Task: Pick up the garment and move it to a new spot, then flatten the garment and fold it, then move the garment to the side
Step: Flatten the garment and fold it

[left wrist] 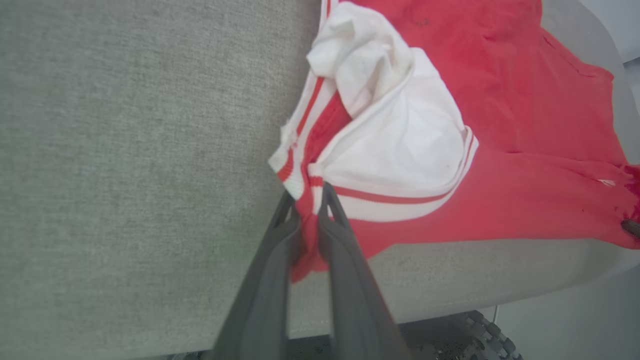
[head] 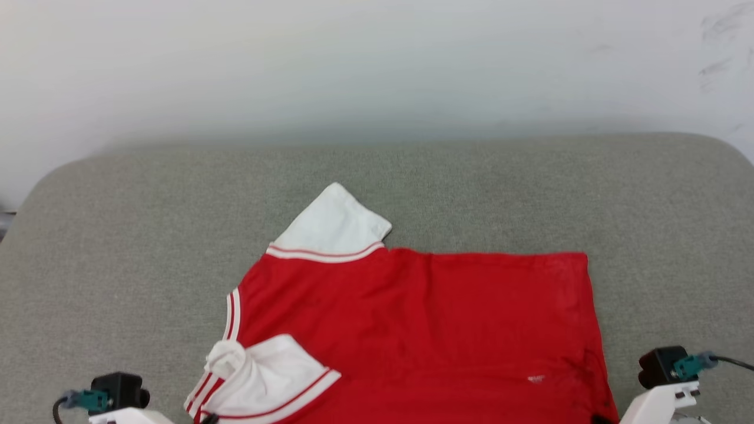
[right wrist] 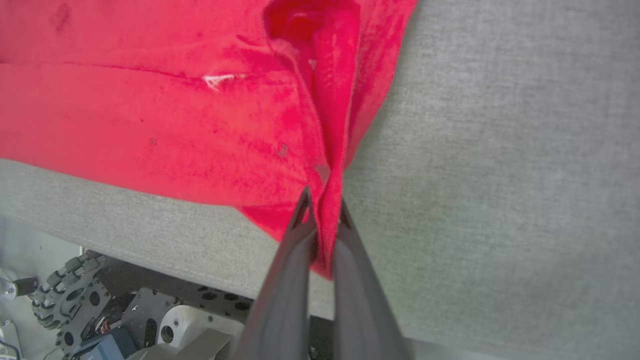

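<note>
The garment (head: 412, 330), a bright red shirt with white sleeves and striped trim, lies spread on the grey cushioned surface (head: 118, 235) near its front edge. One white sleeve points up and away; the other (left wrist: 400, 135) is bunched over the red body at the near left corner. My left gripper (left wrist: 307, 192) is shut on the garment's striped corner beside that bunched sleeve. My right gripper (right wrist: 322, 200) is shut on a pinched fold of the garment's (right wrist: 150, 125) near right corner. In the head view both wrists show at the bottom corners.
The grey surface (right wrist: 500, 150) has a rounded front edge close to both grippers. Below it, the robot's base with a studded wheel (right wrist: 65, 295) shows in the right wrist view. A pale wall (head: 377, 59) rises behind the surface.
</note>
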You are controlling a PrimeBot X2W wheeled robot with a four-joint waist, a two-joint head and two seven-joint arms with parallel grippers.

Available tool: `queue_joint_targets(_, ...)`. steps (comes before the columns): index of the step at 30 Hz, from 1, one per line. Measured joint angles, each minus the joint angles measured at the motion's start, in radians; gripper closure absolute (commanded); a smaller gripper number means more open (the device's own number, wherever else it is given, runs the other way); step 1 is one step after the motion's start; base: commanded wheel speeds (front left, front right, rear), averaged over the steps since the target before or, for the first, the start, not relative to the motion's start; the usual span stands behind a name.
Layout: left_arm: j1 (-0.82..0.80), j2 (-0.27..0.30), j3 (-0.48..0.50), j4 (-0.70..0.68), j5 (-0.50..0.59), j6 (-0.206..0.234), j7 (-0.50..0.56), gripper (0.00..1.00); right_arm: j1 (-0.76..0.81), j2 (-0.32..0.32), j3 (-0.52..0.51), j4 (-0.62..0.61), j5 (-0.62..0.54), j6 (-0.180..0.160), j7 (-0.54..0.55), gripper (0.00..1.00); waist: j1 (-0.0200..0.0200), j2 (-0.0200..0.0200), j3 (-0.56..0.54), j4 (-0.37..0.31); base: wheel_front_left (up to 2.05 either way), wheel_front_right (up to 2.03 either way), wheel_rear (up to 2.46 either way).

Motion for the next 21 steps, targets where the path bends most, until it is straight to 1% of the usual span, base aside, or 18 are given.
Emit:
queue_joint_targets(2, 0.037, 0.007, 0.004, -0.018, -0.009, 0.016, 0.003, 1.00, 0.033, 0.000, -0.012, -0.024, 0.000, 0.000, 0.014, 1.00, 0.0000, 0.0000, -0.020, 0.000, 0.00, 0.00, 0.00)
queue_joint_targets(5, 0.069, 0.011, 0.003, -0.029, -0.019, 0.026, 0.007, 1.00, 0.068, 0.004, -0.027, -0.046, 0.000, 0.000, 0.022, 1.00, -0.0001, 0.0000, -0.026, 0.003, 0.00, 0.00, 0.00)
queue_joint_targets(6, 0.074, 0.006, 0.000, -0.029, -0.022, 0.026, 0.007, 1.00, 0.077, 0.008, -0.031, -0.046, -0.002, 0.000, 0.022, 0.87, 0.0000, 0.0000, -0.024, 0.003, 0.00, 0.00, 0.00)
queue_joint_targets(7, 0.074, -0.002, -0.003, -0.027, -0.022, 0.026, 0.005, 0.78, 0.083, 0.014, -0.035, -0.047, -0.005, 0.000, 0.022, 0.24, 0.0000, 0.0000, -0.022, 0.004, 0.00, 0.00, 0.00)
queue_joint_targets(8, 0.074, -0.011, -0.003, -0.021, -0.021, 0.029, -0.001, 0.13, 0.090, 0.023, -0.039, -0.048, -0.005, 0.000, 0.011, 0.00, 0.0000, -0.0001, -0.020, 0.005, 0.00, 0.00, 0.00)
queue_joint_targets(9, 0.072, -0.019, -0.008, -0.016, -0.021, 0.027, -0.002, 0.00, 0.094, 0.031, -0.041, -0.047, -0.007, 0.000, 0.000, 0.00, 0.0000, 0.0000, -0.018, 0.006, 0.00, 0.00, 0.00)
queue_joint_targets(11, 0.062, -0.035, -0.010, 0.000, -0.010, 0.026, -0.025, 0.00, 0.099, 0.040, -0.046, -0.052, -0.012, 0.000, -0.047, 0.00, 0.0000, 0.0000, -0.016, 0.008, 0.00, 0.00, 0.00)
queue_joint_targets(13, 0.037, -0.049, -0.013, 0.009, 0.001, 0.016, -0.046, 0.00, 0.099, 0.059, -0.063, -0.067, -0.022, 0.000, -0.126, 0.00, 0.0000, 0.0000, -0.013, 0.009, 0.00, 0.00, 0.00)
queue_joint_targets(18, -0.030, -0.071, 0.012, 0.012, 0.073, 0.005, -0.168, 0.00, 0.075, 0.101, -0.102, -0.116, -0.080, 0.000, -0.379, 0.00, 0.0000, -0.0001, -0.012, -0.001, 0.00, 0.00, 0.00)
queue_joint_targets(21, -0.076, -0.085, 0.029, 0.003, 0.125, 0.005, -0.253, 0.00, 0.047, 0.121, -0.129, -0.133, -0.124, 0.000, -0.487, 0.00, 0.0000, -0.0001, -0.014, -0.013, 0.00, 0.00, 0.00)
